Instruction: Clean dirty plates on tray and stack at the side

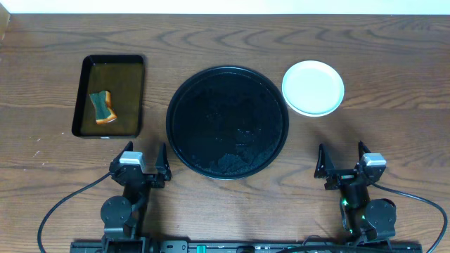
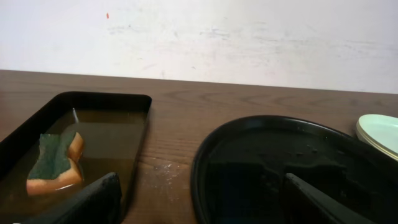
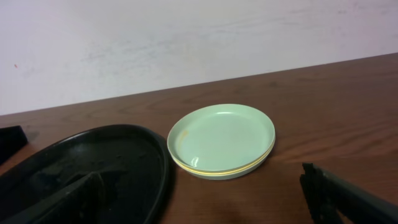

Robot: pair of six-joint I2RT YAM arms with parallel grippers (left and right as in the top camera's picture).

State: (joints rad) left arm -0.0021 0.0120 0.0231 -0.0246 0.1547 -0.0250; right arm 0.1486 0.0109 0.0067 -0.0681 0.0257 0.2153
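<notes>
Overhead, the three plates (image 1: 313, 87) sit as one stack in the upper right of the frame, on the wooden table (image 1: 394, 63) just beside the right rim of the round black tray (image 1: 227, 121). The right wrist view shows the stack more closely. A pale mint plate is on top, a thin yellow edge shows beneath it, and mint shows again at the bottom. The top plate's face looks clean apart from a faint mark near its left rim. The round tray fills the centre of the frame, and its dark surface carries wet specks and droplets toward its lower edge.

At the left of the frame, a smaller rectangular tray (image 1: 79, 98) holds shallow brownish liquid (image 1: 123, 84). A sponge (image 1: 103, 107), green on one face and orange on the other, lies in its lower left part.

The left gripper (image 1: 145, 158) rests at the lower left with its fingers spread wide, gripping nothing. The right gripper (image 1: 342, 160), at the lower right below the stack, is likewise spread and grips nothing. Both are well apart from the plates.
</notes>
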